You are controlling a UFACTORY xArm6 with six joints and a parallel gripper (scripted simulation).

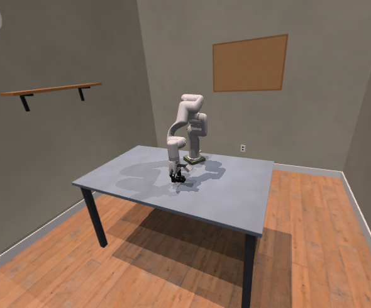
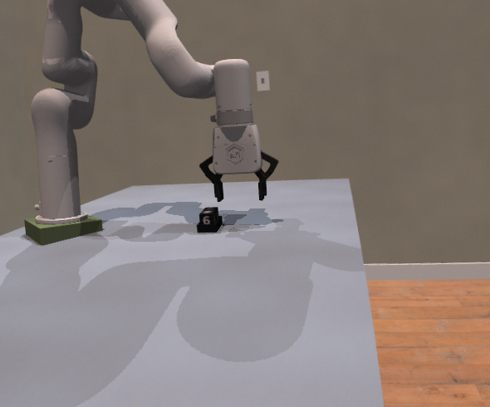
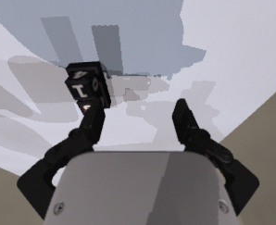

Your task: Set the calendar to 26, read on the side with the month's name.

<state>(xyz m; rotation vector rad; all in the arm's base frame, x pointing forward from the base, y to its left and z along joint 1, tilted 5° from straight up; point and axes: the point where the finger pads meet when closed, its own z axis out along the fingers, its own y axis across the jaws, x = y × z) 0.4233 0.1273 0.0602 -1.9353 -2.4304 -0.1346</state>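
The black calendar (image 2: 209,220) stands on the grey table: a low black tray holding a cube whose white 6 faces the exterior view. A second cube is hidden behind it in that view. In the wrist view the black cubes (image 3: 87,84), with white digits, sit just beyond my left fingertip and outside the gap between the fingers. My gripper (image 2: 238,194) (image 3: 139,106) points straight down, a little above the calendar and to its right in the exterior view. It is open wide and empty. In the top view the gripper (image 1: 177,178) hangs low over the table's middle, and the calendar is too small to make out.
The arm's base stands on a green block (image 2: 62,228) at the table's far side. The table's right edge (image 2: 361,262) drops to a wooden floor. Arm shadows lie across the table top.
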